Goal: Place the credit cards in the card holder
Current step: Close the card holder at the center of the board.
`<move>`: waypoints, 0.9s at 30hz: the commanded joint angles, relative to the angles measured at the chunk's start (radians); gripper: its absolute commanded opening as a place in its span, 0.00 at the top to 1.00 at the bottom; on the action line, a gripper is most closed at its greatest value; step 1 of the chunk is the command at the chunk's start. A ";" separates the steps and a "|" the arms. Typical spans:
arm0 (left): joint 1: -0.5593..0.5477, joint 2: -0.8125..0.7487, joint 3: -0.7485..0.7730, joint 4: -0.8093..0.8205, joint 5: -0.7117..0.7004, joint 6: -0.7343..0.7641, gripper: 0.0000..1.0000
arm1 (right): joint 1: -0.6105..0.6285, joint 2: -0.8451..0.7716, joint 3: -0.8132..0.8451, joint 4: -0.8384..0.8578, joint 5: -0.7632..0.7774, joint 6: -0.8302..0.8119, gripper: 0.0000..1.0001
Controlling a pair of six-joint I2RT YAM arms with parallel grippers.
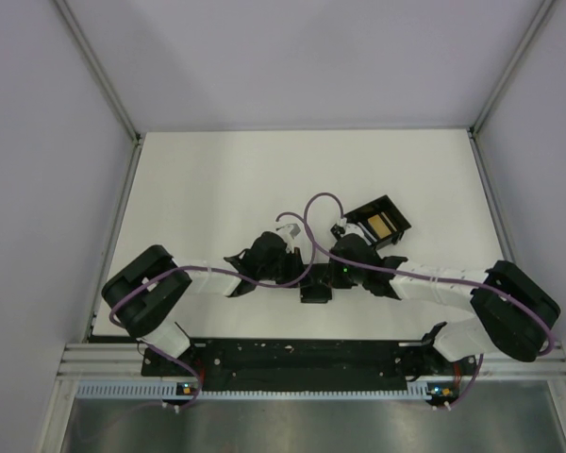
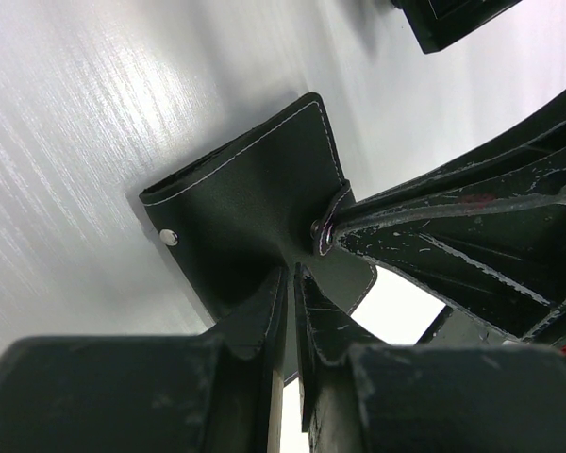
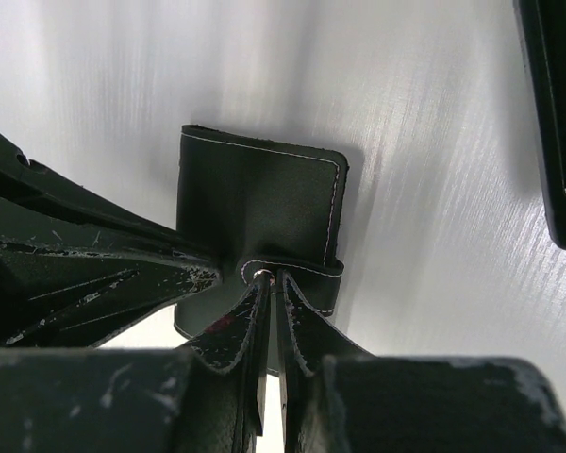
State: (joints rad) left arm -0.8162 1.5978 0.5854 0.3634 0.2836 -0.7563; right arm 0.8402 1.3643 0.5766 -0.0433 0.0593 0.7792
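Observation:
The card holder [image 2: 250,189] is a flat black leather case with white stitching and a snap stud, held just above the white table. My left gripper [image 2: 294,276] is shut on its left side. My right gripper [image 3: 272,279] is shut on its strap tab by the snap, its fingers [image 2: 434,226] coming in from the right of the left wrist view. From above, the card holder [image 1: 315,293] hangs between the left gripper [image 1: 300,276] and the right gripper [image 1: 330,279], which meet over it. Credit cards show in the open black box.
An open black box [image 1: 379,225] with a gold card inside sits on the table just behind the right gripper; its corner shows as the box [image 2: 453,19] and box [image 3: 555,123]. White walls enclose the table [image 1: 217,189].

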 commanded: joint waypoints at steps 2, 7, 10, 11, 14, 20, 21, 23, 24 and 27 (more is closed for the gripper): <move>-0.003 0.019 -0.007 0.009 0.014 0.017 0.89 | 0.000 0.033 0.042 0.023 0.048 0.011 0.94; -0.004 0.021 -0.006 0.012 0.015 0.017 0.89 | -0.001 0.050 0.081 -0.044 0.077 0.012 0.94; -0.004 0.019 -0.010 0.011 0.012 0.017 0.89 | 0.000 0.062 0.112 -0.088 0.080 0.009 0.93; -0.003 0.019 -0.009 0.011 0.011 0.017 0.89 | -0.001 0.070 0.118 -0.099 0.077 0.008 0.93; -0.003 0.021 -0.007 0.011 0.012 0.018 0.89 | -0.001 0.091 0.141 -0.122 0.065 -0.009 0.93; -0.003 0.022 -0.010 0.011 0.008 0.017 0.89 | 0.002 0.128 0.164 -0.155 0.060 -0.017 0.92; -0.003 0.022 -0.010 0.011 0.008 0.018 0.89 | 0.000 0.136 0.167 -0.158 0.060 -0.018 0.92; -0.005 0.022 -0.010 0.012 0.006 0.015 0.89 | 0.000 0.144 0.180 -0.170 0.059 -0.023 0.92; -0.003 0.022 -0.012 0.012 0.005 0.017 0.89 | 0.003 0.150 0.187 -0.181 0.066 -0.023 0.92; -0.003 0.022 -0.010 0.014 0.003 0.017 0.89 | 0.003 0.168 0.213 -0.213 0.079 -0.031 0.92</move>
State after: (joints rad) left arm -0.8154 1.6001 0.5854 0.3676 0.2832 -0.7563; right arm 0.8413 1.4860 0.7498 -0.1947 0.1028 0.7734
